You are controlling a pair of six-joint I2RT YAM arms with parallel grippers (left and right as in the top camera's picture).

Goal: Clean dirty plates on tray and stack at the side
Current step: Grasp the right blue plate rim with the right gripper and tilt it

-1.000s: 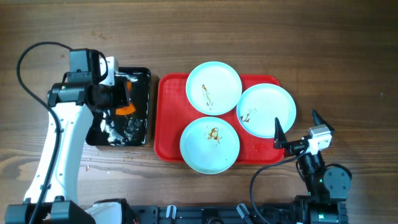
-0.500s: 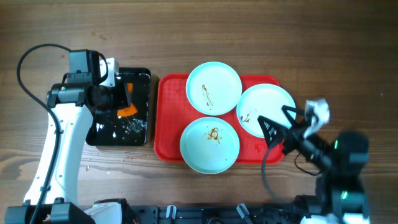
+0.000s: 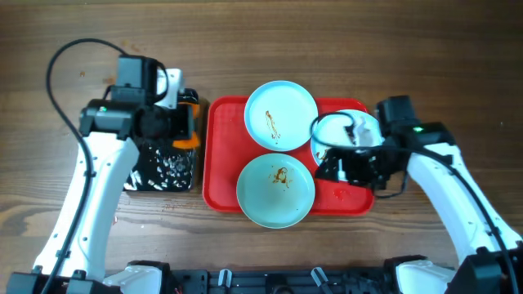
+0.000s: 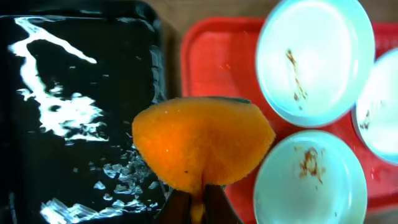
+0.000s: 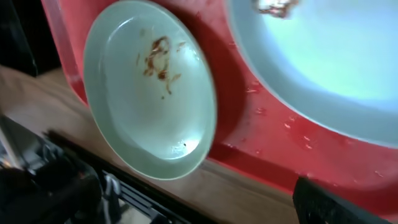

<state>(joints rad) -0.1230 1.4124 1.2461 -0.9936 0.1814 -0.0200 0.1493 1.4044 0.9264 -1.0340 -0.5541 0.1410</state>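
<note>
The left gripper [image 4: 198, 202] is noted clamped on an orange sponge [image 4: 202, 146] above the right edge of a wet black tray [image 4: 62, 93], its fingers cut off at the bottom of the wrist view. The right gripper [image 3: 345, 168] is spread wide with nothing seen gripped, and both dark fingers are shown. It is poised over the right plate [image 3: 365, 122], which is largely hidden beneath it. All three plates are found on the red tray [image 3: 219, 163], the back plate [image 3: 281, 114] and front plate [image 3: 275, 190] smeared brown and fully visible.
</note>
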